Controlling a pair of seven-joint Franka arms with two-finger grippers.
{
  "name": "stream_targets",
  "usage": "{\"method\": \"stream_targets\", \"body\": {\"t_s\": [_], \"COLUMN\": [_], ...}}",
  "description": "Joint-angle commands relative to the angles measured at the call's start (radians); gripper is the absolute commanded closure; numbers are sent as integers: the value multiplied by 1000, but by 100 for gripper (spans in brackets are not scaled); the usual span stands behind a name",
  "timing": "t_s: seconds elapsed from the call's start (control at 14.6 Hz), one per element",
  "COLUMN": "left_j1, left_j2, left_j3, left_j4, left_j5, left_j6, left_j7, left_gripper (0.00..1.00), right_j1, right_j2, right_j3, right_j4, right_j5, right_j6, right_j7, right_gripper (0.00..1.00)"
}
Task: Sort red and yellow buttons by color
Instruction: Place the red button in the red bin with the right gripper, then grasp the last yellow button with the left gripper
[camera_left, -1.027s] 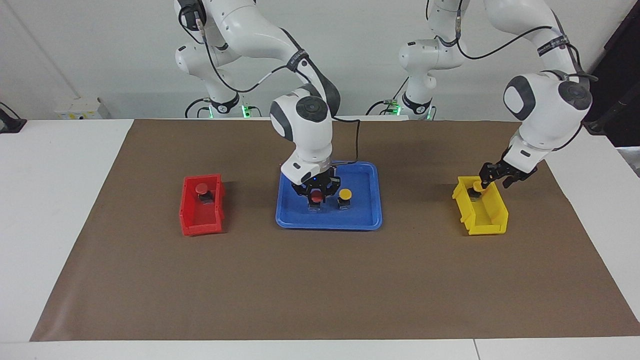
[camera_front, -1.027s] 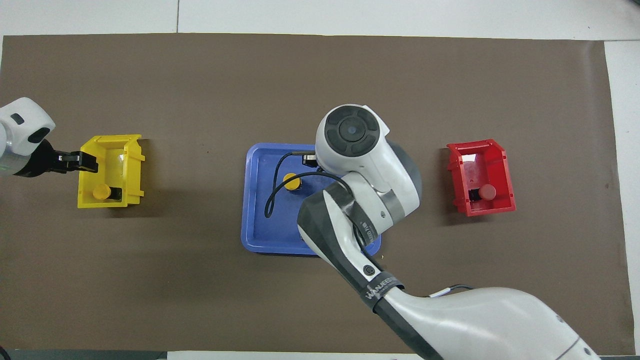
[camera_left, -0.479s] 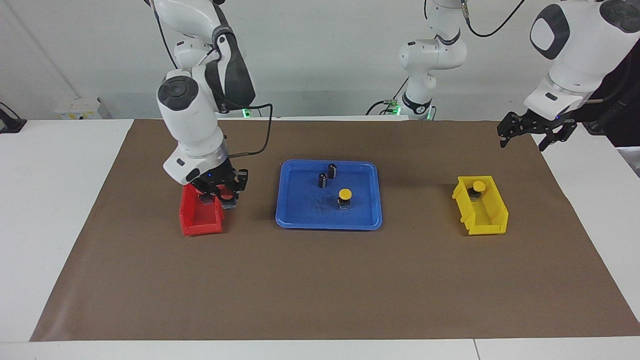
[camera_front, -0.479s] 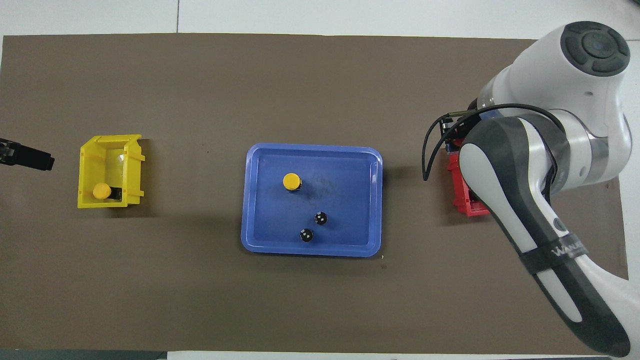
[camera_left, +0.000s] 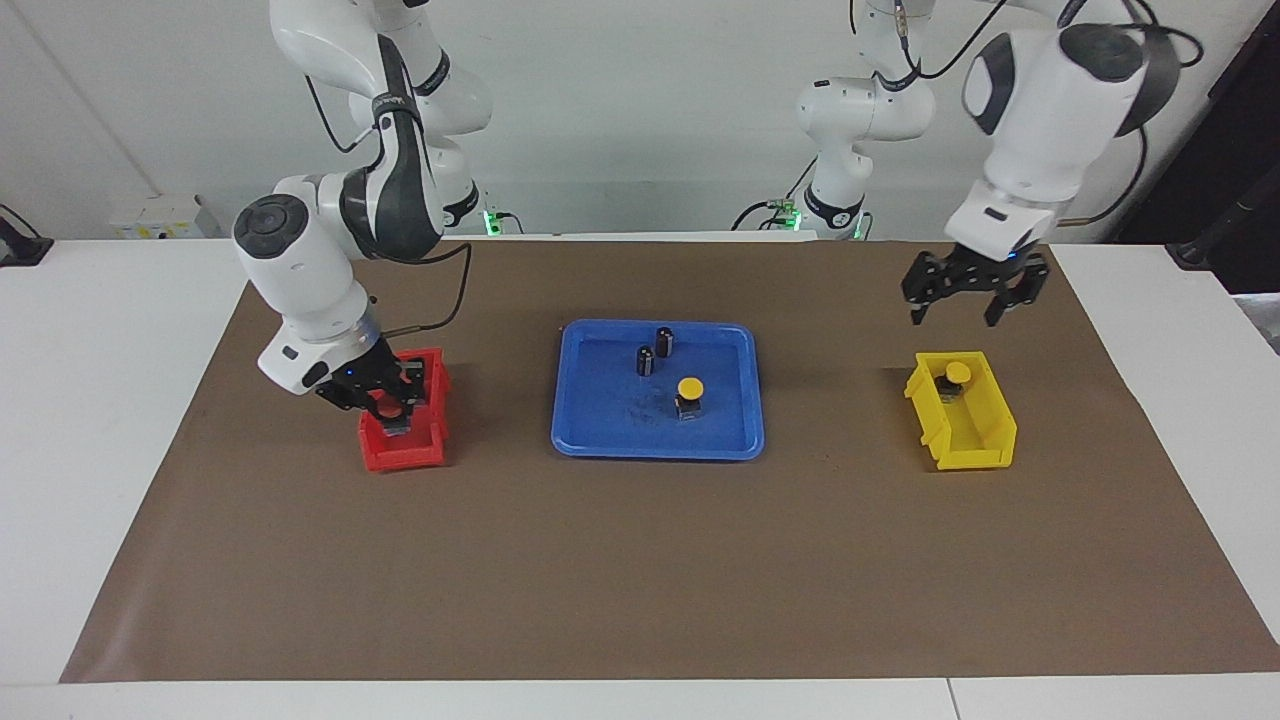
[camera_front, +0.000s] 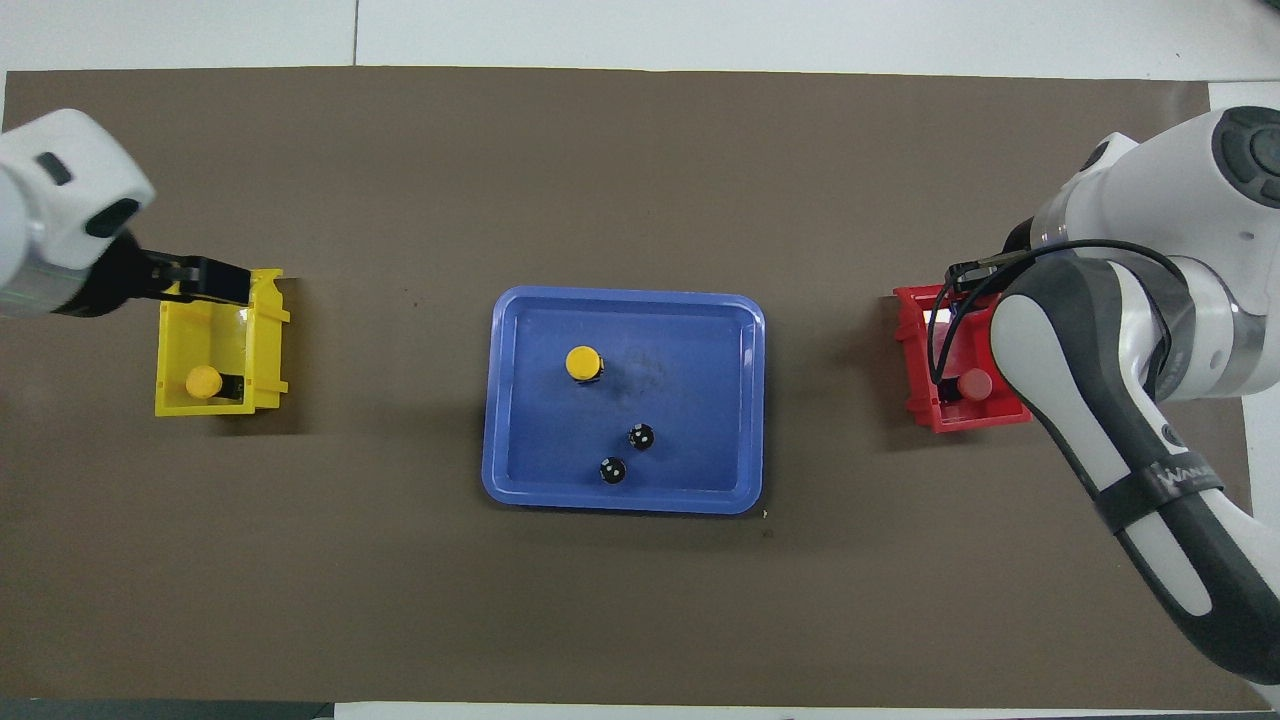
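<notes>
- The right gripper (camera_left: 385, 405), on the white arm at the right arm's end of the table, is in the air above the red plastic bin (camera_left: 403, 448) with its 2 fingers clamped on a red mushroom-cap button (camera_left: 384, 409).
- In the overhead view, 1 red-capped button on a black base (camera_front: 968, 384) sits in the red bin at the end nearer to the robots.
- The left gripper (camera_left: 967, 300) hangs in the air over the brown mat (camera_left: 640, 560), above the end of the yellow plastic bin (camera_left: 962, 412) that is farther from the robots, fingers spread apart and holding nothing.
- 1 yellow-capped button (camera_left: 957, 375) lies in that yellow bin.
- Another yellow-capped button on a black square base (camera_left: 689, 393) stands upright in the blue rectangular tray (camera_left: 740, 440).
- 2 small black cylinders (camera_left: 654, 351) stand in the tray, nearer to the robots than that button.
</notes>
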Motion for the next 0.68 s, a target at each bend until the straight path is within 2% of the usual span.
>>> {"method": "stream_targets", "body": {"t_s": [0.0,0.14,0.27,0.62], "left_j1": [-133,-233,-278,-356], "left_j2": [97,178,232,294], "left_j3": [11,12,11,9], "left_j4": [-23,-21,-15,-3], "left_j5": [-8,-8,-8,-8], "left_j6": [127,232,291,336], "left_j7": [-177,-305,-321,-317], "left_gripper": [0,0,0,0], "right_j1": [-20,-20,-20,-41], "right_j2": [-80,-85,-85,-66], "right_j3": [14,14,14,14], "right_j4": [-155,-181,-206,-244], "right_j5": [41,45,45,45], "right_j6": [107,135,178,254], "right_j7": [-39,-40,-43,-100], "right_gripper": [71,71,71,66]}}
